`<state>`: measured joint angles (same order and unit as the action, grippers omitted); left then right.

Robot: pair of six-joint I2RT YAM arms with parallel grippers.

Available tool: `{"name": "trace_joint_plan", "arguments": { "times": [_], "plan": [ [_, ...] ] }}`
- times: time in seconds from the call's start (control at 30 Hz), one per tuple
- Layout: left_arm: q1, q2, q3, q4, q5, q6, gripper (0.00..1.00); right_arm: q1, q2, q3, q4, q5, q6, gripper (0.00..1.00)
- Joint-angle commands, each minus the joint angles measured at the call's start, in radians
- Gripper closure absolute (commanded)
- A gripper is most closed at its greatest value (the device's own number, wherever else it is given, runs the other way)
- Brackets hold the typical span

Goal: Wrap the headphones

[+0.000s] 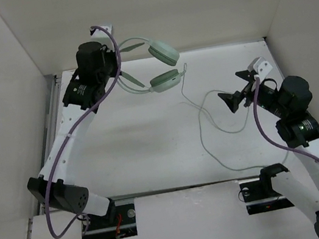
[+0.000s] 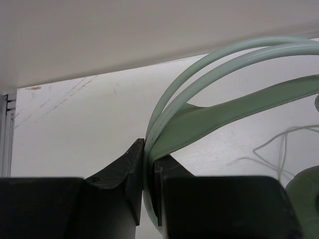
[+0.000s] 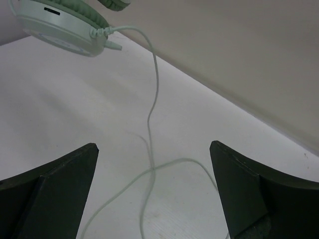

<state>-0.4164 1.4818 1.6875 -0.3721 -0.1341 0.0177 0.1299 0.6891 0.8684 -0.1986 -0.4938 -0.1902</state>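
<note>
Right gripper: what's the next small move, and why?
Probably lower the right gripper and close on the cable: its fingers are open with the cable lying on the table between them, while the left gripper clamps the headband.

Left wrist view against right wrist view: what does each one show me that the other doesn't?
Only the left wrist view: the left gripper, its fingers shut on the curved headband of the pale mint-green over-ear headphones. Only the right wrist view: the right gripper open, its fingers framing the spot where the long thin pale-green cable crosses over itself, and the point where the cable enters a round ear cup. Both: part of an ear cup, loose cable and the white table.
</note>
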Motion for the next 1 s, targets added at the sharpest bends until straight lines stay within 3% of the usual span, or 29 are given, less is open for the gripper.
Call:
{"name": "trace_joint_plan", "arguments": {
  "times": [0.0,0.17,0.37,0.67,0.97],
  "plan": [
    [0.023,-0.077,0.040,0.009,0.034,-0.033,1.00,0.053,0.042,0.089,0.094,0.017,-0.052,0.00],
    [0.077,-0.126,0.063,-0.013,0.140,-0.107,1.00,0.151,0.134,0.165,0.125,0.035,-0.112,0.00],
    [0.135,-0.170,0.011,-0.016,0.159,-0.145,1.00,0.178,0.181,0.205,0.169,0.054,-0.084,0.00],
    [0.138,-0.224,-0.543,0.024,0.157,-0.206,1.00,0.168,0.113,0.109,0.169,0.049,-0.032,0.00],
    [0.178,-0.152,-0.706,0.077,0.182,-0.269,1.00,0.115,0.059,0.026,0.176,0.043,0.009,0.00]
  ]
}}
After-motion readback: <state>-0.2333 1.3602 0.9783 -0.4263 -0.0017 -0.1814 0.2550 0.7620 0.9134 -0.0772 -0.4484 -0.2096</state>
